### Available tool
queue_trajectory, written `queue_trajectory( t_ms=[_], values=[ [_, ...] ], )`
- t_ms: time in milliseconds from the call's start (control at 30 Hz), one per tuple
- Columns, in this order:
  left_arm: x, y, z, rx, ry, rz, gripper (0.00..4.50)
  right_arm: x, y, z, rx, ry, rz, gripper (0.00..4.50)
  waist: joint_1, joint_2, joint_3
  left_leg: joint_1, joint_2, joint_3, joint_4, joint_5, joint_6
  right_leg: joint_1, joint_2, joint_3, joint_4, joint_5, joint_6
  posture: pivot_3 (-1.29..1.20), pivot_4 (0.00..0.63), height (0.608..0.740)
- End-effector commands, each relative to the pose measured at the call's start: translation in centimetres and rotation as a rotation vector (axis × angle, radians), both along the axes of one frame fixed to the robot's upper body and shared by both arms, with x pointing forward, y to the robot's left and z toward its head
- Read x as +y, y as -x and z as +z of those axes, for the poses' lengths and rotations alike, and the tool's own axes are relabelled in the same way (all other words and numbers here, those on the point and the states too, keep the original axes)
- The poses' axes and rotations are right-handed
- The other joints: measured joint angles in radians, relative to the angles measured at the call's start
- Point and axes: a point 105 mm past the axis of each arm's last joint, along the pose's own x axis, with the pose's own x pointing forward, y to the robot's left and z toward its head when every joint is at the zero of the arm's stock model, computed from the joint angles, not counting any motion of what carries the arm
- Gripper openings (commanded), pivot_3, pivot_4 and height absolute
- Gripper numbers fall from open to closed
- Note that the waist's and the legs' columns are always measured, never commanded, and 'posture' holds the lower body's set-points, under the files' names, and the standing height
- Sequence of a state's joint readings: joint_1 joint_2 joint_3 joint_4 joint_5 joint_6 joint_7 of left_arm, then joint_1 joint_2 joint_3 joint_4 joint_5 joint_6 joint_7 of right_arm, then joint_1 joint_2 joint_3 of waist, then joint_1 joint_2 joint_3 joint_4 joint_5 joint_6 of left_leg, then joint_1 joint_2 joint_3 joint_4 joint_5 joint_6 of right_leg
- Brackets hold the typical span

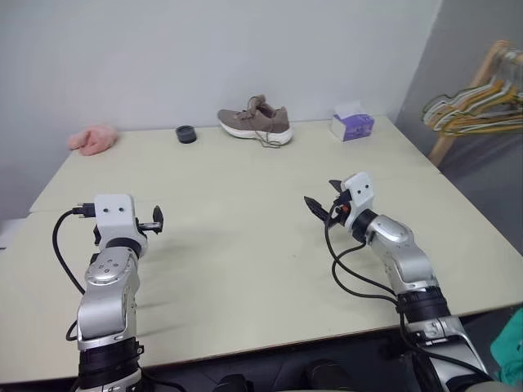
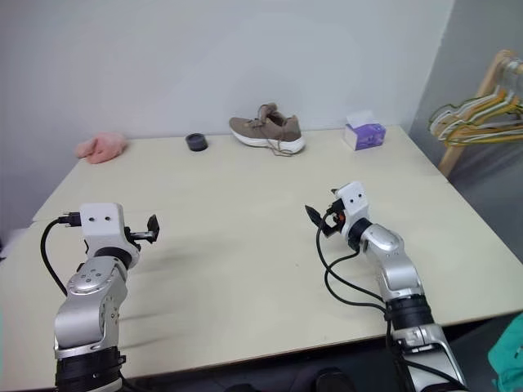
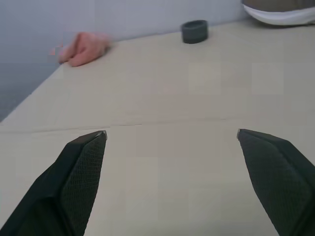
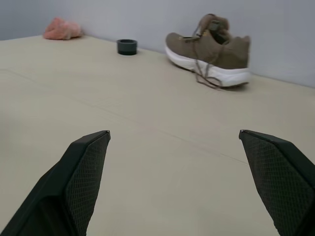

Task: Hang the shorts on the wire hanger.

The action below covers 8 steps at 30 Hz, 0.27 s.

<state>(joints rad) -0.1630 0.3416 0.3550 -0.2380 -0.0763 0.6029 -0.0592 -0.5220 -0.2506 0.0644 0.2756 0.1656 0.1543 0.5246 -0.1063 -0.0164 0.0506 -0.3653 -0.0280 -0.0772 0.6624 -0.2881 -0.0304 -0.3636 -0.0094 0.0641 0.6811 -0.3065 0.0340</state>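
Note:
The shorts [image 1: 510,346] show as a patch of teal-green fabric at the lower right, off the table's front right corner and mostly cut off. The wire hanger is on the wooden rack at the right. My left gripper [image 1: 155,219] hovers low over the table's front left, pointing toward the far edge. In the left wrist view its fingers [image 3: 83,167] stand wide apart with nothing between them. My right gripper [image 1: 321,196] hovers over the table's right half, pointing left and away. It is open and empty, and both grippers are far from the shorts.
On the beige table [image 1: 245,245], along its far edge, lie a pink fuzzy cloth [image 1: 92,140], a black ring [image 1: 186,134], a brown shoe [image 1: 255,121] and a tissue box [image 1: 352,123]. A bunch of yellow-green hangers [image 1: 474,110] hangs on a wooden rack at the right.

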Motion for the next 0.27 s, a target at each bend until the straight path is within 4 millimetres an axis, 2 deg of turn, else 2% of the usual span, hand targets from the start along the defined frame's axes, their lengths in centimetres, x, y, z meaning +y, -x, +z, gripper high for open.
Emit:
queue_trajectory(
  t_ms=[33, 100, 167, 200, 233, 267],
  values=[
    [-0.9, -0.5, 2.4, -0.076, -0.034, -0.055, 4.50, 0.3, -0.5, 1.2, -0.049, -0.008, 0.028, 4.47, 0.027, -0.001, 0.000, 0.000, 0.000, 0.000, 0.000, 0.000, 0.000, 0.000, 0.000, 0.000, 0.000, 0.001, -0.001, 0.02, 0.006, 0.740],
    [-1.0, -0.7, 2.8, -0.074, -0.045, -0.086, 4.50, 0.2, -0.6, 1.2, -0.041, -0.008, 0.035, 4.47, 0.049, -0.001, 0.000, 0.001, 0.000, -0.001, -0.001, 0.000, 0.000, 0.000, 0.000, -0.001, 0.000, 0.001, -0.001, 0.04, 0.003, 0.740],
    [-1.0, -1.0, 3.4, -0.083, -0.061, -0.103, 4.50, -0.1, -1.0, 1.4, -0.031, -0.020, 0.022, 4.47, 0.061, -0.001, 0.001, 0.000, 0.000, -0.001, -0.001, 0.000, 0.000, -0.001, 0.001, -0.001, 0.001, 0.001, -0.002, 0.05, 0.024, 0.740],
    [-0.9, -1.2, 3.6, -0.084, -0.066, -0.106, 4.50, -0.2, -1.1, 1.4, -0.028, -0.023, 0.014, 4.47, 0.068, -0.001, 0.003, 0.000, 0.000, 0.000, -0.001, 0.000, 0.000, -0.001, 0.001, -0.001, 0.001, 0.001, -0.002, 0.05, 0.055, 0.740],
    [-1.0, -1.2, 3.8, -0.090, -0.082, -0.112, 4.50, -0.4, -1.1, 1.3, -0.025, -0.023, 0.009, 4.47, 0.075, 0.000, 0.008, 0.000, 0.000, 0.000, -0.001, 0.000, 0.000, -0.001, 0.001, -0.001, 0.001, 0.001, -0.002, 0.05, 0.055, 0.740],
    [-1.1, -1.2, 4.0, -0.101, -0.086, -0.120, 4.50, -0.6, -1.0, 1.2, -0.022, -0.023, 0.004, 4.47, 0.075, 0.000, 0.008, 0.001, 0.001, 0.000, -0.001, 0.000, 0.000, 0.000, 0.001, -0.001, 0.001, 0.002, -0.003, 0.05, 0.026, 0.740]
  ],
)
